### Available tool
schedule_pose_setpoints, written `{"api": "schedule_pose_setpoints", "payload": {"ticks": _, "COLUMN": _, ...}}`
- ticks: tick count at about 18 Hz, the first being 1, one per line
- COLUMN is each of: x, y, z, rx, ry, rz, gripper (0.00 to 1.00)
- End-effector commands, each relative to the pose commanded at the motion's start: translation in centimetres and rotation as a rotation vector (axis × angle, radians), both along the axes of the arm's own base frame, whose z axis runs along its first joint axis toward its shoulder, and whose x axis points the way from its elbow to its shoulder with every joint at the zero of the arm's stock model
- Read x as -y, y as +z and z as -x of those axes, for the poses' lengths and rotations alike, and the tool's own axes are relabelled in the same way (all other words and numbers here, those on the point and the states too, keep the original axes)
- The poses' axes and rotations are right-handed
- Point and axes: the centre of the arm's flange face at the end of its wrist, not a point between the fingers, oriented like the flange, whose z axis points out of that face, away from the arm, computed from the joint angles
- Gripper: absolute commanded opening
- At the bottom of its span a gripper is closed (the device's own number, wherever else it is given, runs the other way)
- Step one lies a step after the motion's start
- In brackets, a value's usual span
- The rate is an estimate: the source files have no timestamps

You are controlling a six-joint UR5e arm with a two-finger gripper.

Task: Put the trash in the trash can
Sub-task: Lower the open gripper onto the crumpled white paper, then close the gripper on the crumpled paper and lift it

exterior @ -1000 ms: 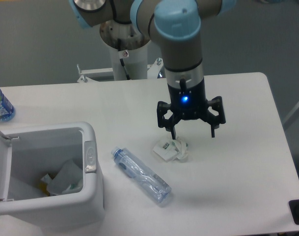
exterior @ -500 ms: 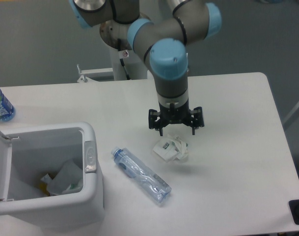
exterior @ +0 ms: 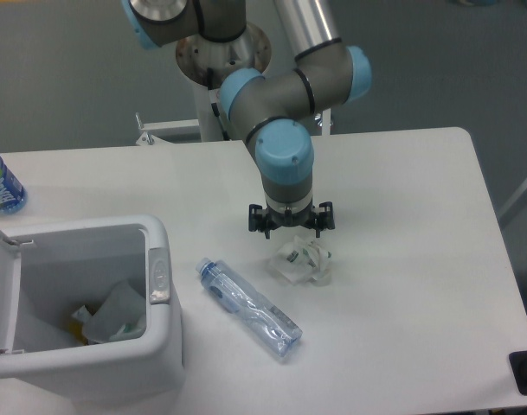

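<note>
The trash can (exterior: 81, 346) stands open at the near left of the surface (exterior: 419, 285), with the clear bottle (exterior: 248, 309) lying just beside it. Farther back lies the paper wad (exterior: 303, 260), the gripper (exterior: 292, 232) poised by it, fingers (exterior: 256, 223) spread and holding nothing.

1. Blue-labelled bottle (exterior: 1, 185): cut off by the left edge.
2. Trash can (exterior: 159, 346): lid and base cut off at the left and bottom edges.
3. Paper wad (exterior: 304, 260): green print too small to read.
4. Gripper (exterior: 292, 230): left fingertip clear of the wad; right fingertip's contact with it cannot be determined.
</note>
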Motion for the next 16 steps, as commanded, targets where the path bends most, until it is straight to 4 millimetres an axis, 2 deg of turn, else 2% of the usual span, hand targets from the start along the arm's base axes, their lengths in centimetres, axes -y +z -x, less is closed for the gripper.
{"api": "schedule_pose_setpoints", "payload": {"ticks": 2, "x": -0.3, "y": 0.1, "z": 0.5, "rx": -0.008, "ry": 0.008, "rz": -0.008, "gripper": 1.00}}
{"api": "schedule_pose_setpoints", "payload": {"ticks": 7, "x": 0.0, "y": -1.4, "z": 0.7, "rx": -0.029, "ry": 0.000, "rz": 0.036, "gripper": 0.99}}
{"api": "schedule_pose_setpoints", "payload": {"ticks": 10, "x": 0.0, "y": -1.6, "z": 1.2, "rx": -0.043, "ry": -0.002, "rz": 0.052, "gripper": 0.80}}
{"api": "schedule_pose_setpoints", "payload": {"ticks": 12, "x": 0.0, "y": -1.9, "z": 1.3, "rx": -0.043, "ry": -0.003, "rz": 0.064, "gripper": 0.62}}
{"api": "schedule_pose_setpoints", "payload": {"ticks": 13, "x": 0.0, "y": -1.8, "z": 1.3, "rx": -0.049, "ry": -0.001, "rz": 0.067, "gripper": 0.52}}
{"api": "schedule_pose_setpoints", "payload": {"ticks": 16, "x": 0.0, "y": -1.5, "z": 1.6, "rx": -0.054, "ry": 0.000, "rz": 0.065, "gripper": 0.10}}
